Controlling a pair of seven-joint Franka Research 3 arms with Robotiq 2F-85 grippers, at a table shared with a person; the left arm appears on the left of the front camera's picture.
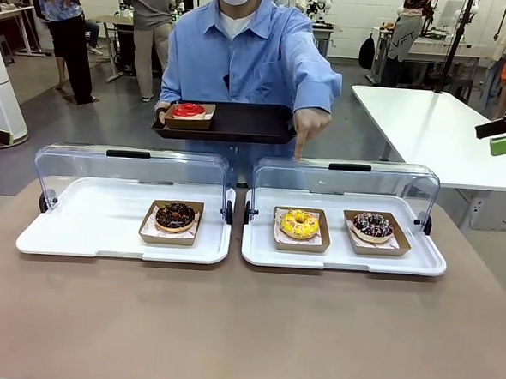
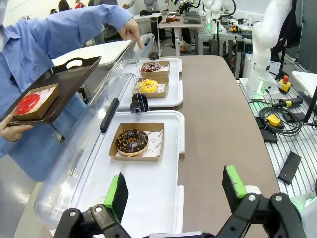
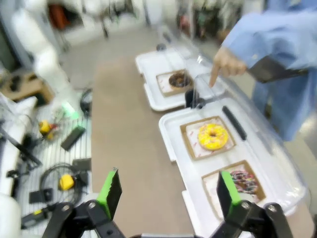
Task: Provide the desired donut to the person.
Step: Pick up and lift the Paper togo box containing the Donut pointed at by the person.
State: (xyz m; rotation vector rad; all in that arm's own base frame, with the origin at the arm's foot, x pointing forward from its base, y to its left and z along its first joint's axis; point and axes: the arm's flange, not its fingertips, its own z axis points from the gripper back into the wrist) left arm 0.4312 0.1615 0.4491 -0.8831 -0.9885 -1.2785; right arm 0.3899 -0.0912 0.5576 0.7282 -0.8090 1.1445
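Pointing hand (image 1: 311,124), iced yellow ring donut (image 1: 299,223), clear domed lid (image 1: 348,180)

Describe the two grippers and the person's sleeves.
Both the left gripper and right gripper are black and jointed, with silver pivot bolts and bright green pads. The person wears long light blue shirt sleeves.
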